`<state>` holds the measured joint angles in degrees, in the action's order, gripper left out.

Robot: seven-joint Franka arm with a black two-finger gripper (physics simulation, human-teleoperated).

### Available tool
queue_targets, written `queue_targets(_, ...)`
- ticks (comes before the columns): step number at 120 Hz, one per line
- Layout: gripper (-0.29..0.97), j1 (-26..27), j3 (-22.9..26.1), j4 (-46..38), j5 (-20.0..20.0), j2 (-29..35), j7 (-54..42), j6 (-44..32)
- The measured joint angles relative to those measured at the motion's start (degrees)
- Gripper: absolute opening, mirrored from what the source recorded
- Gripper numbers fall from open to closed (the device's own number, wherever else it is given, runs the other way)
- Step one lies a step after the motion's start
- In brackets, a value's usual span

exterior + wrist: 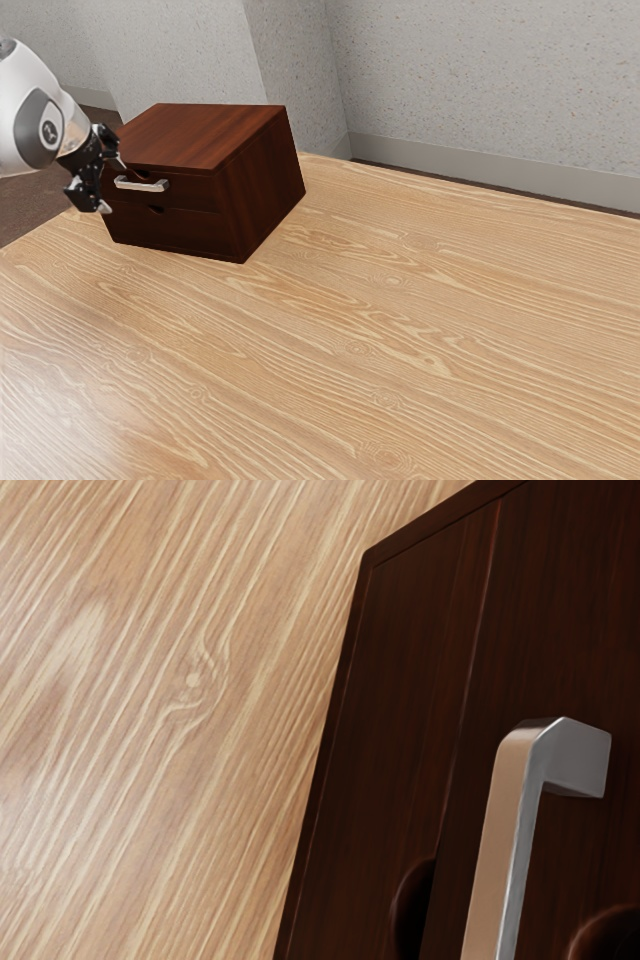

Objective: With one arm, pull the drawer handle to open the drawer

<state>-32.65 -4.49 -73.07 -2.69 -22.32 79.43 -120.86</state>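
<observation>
A dark brown wooden drawer box (215,175) stands on the table at the exterior view's left. Its upper drawer front carries a silver bar handle (141,184), and that front looks flush with the box. My black gripper (107,183) is just at the handle's left end, open, with one finger above the bar's level and one below it. From the wrist, the handle (520,820) is very close against the dark drawer front (420,730).
The light wood table (380,330) stretches wide toward the exterior view's right and front. A grey wall with a baseboard (480,160) runs behind. The lower drawer front has a small dark recess (155,209).
</observation>
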Motion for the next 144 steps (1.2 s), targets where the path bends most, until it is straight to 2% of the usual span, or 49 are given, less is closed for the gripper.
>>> queue_targets(73, 0.68, -0.2, 0.9, 3.2, -0.1, -3.7, 0.3, -2.1)
queue_targets(144, 0.68, -0.4, 0.9, 2.1, -0.1, -4.7, 0.4, -2.9)
